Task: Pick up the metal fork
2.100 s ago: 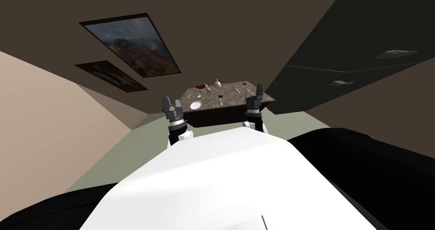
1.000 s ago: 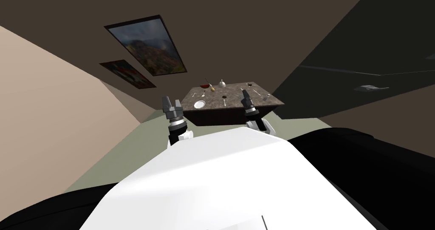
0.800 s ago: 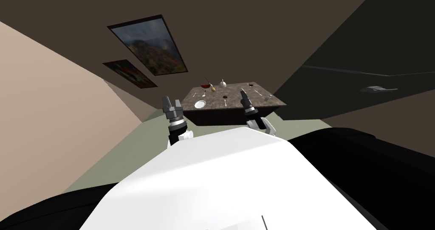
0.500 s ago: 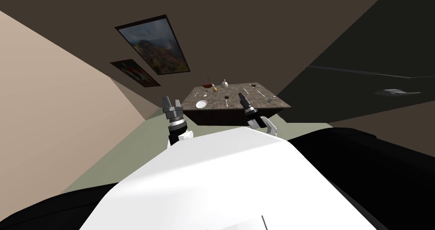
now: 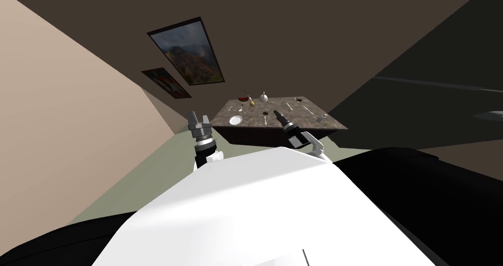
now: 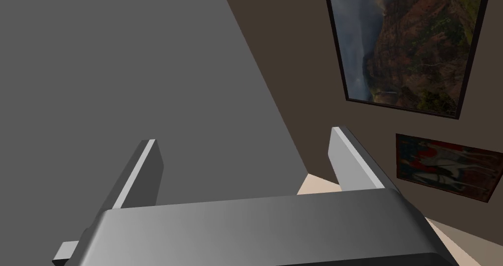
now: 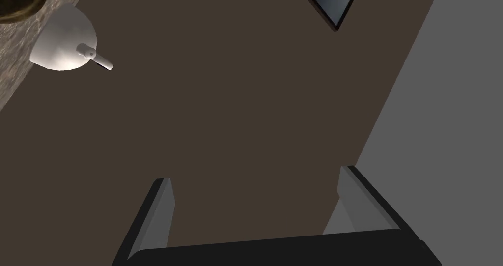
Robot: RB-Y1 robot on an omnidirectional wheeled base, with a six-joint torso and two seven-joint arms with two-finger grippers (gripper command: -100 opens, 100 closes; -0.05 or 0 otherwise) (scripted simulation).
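Mottled brown tabletop (image 5: 250, 118), fork (image 5: 265, 121) thin, pale, tiny

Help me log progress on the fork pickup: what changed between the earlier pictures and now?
My right end effector tipped forward and inward and now leans toward the table, open and empty. My head camera turned too, so the whole scene sits further right. The left end effector stayed raised and open.

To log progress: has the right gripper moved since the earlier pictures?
Yes. The right gripper went from the right corner of the table toward the middle of its near edge.
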